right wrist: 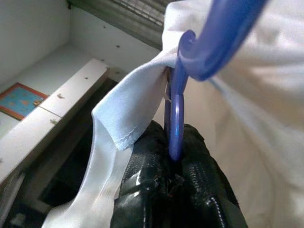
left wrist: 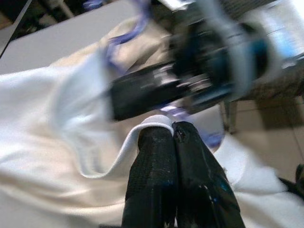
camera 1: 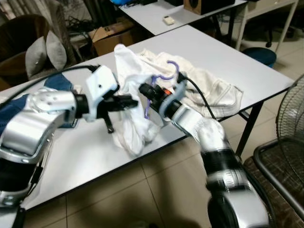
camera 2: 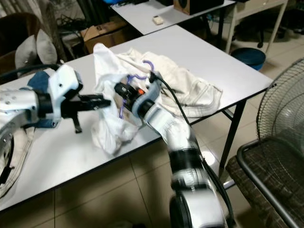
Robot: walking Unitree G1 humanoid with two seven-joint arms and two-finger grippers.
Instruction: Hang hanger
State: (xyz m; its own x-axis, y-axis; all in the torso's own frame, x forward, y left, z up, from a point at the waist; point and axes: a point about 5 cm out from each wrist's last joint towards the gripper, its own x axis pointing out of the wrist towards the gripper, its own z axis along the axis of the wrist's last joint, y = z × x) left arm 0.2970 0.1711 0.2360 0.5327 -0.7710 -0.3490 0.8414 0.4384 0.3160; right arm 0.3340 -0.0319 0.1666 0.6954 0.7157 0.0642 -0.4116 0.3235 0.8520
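A purple plastic hanger [camera 1: 156, 90] sits partly inside a white shirt [camera 1: 135, 128] lifted above the white table [camera 1: 85, 152]. My right gripper [camera 1: 146, 90] is shut on the hanger; in the right wrist view the blue-purple hanger bar [right wrist: 175, 118] is pinched between the black fingers [right wrist: 199, 185], with a shirt hem draped beside it. My left gripper [camera 1: 133, 101] is shut on the shirt's white collar edge [left wrist: 152, 124], just left of the right gripper. The hanger's hook [camera 2: 146, 66] pokes up above the cloth. Most of the hanger is hidden by fabric.
More cream clothing [camera 1: 209, 90] lies heaped on the table behind the shirt. A blue garment [camera 1: 57, 83] lies at the left. A fan [camera 1: 292, 114] and a dark chair [camera 1: 280, 171] stand at the right. A second table [camera 1: 166, 14] is behind.
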